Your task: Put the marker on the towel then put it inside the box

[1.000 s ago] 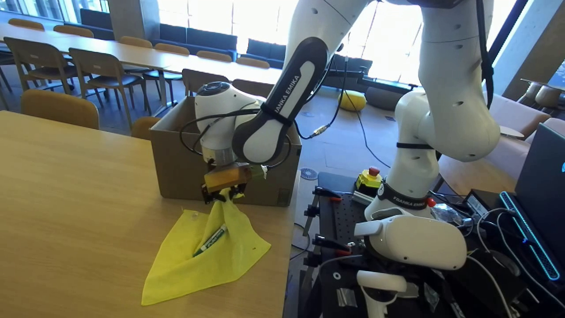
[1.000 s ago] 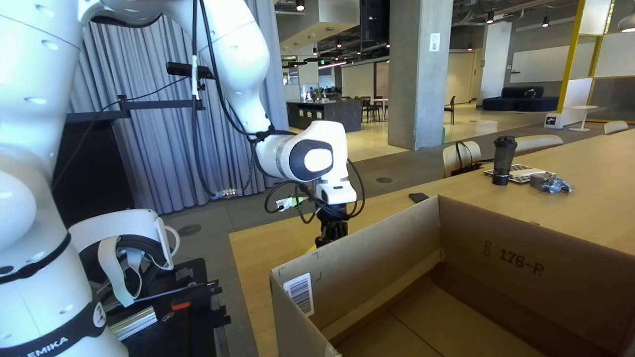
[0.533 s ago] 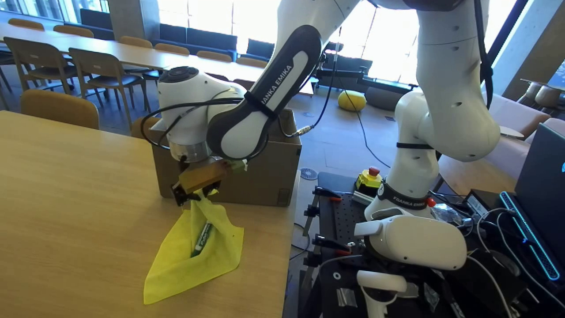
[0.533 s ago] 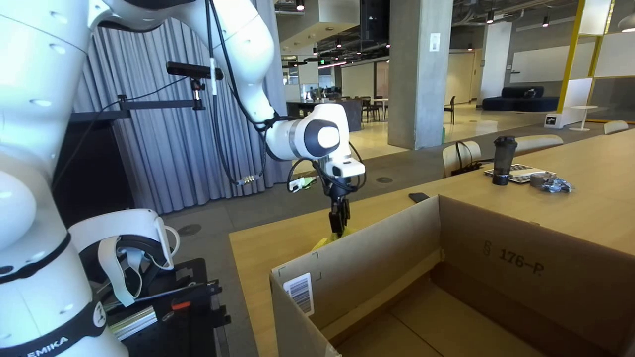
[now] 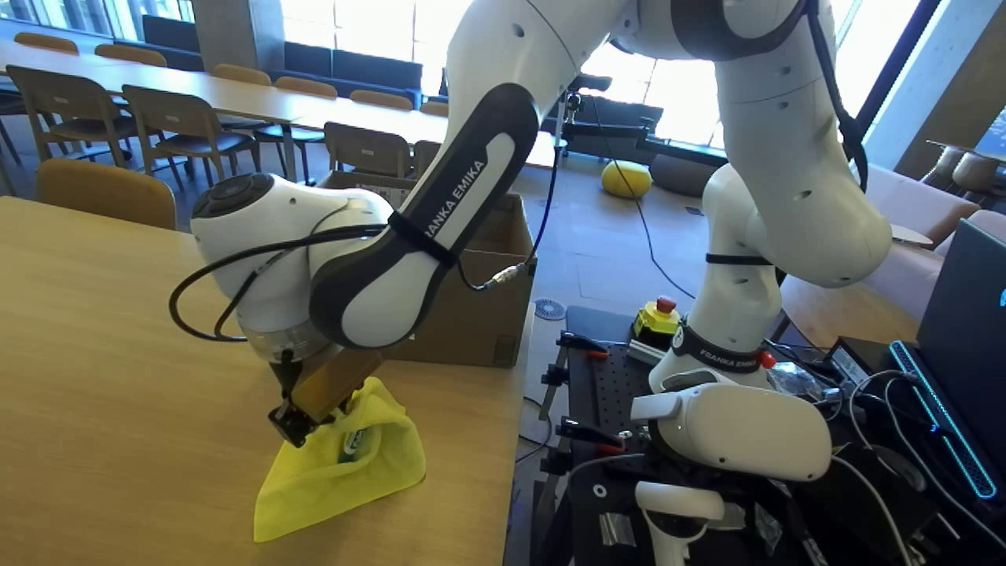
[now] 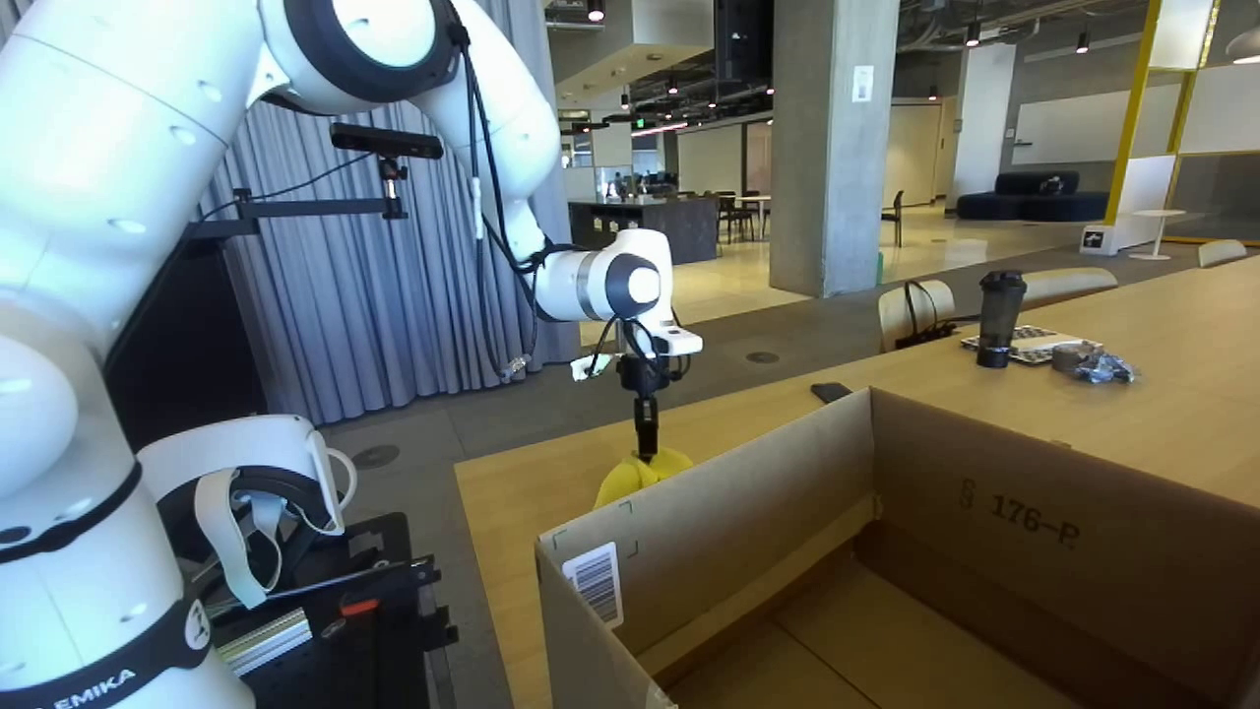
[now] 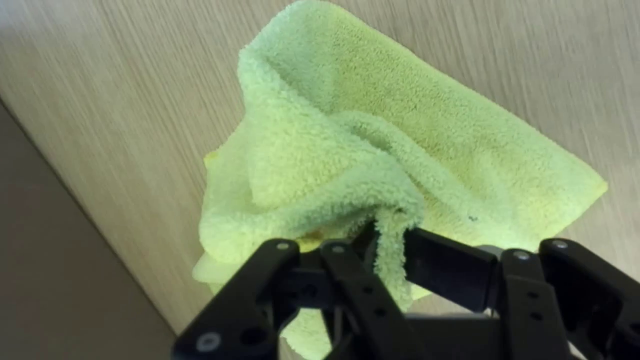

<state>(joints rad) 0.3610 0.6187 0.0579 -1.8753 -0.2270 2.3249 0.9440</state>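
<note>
- The gripper [image 7: 391, 245] was clamped on a narrow, gathered strip of the towel [image 7: 420, 110], the rest of the cloth spread beneath it.
- In an exterior view the marker [image 5: 352, 445] lay on the towel, low and just beside the gripper, its visible length slanting past rather than toward it.
- The box [image 6: 728, 522] stood near, to one side of the gripper; the coming move seemed to call for drawing the held cloth over the marker, low and away from the box.
- The marker's upper end was covered by cloth; the wrist view showed none of it.
</note>
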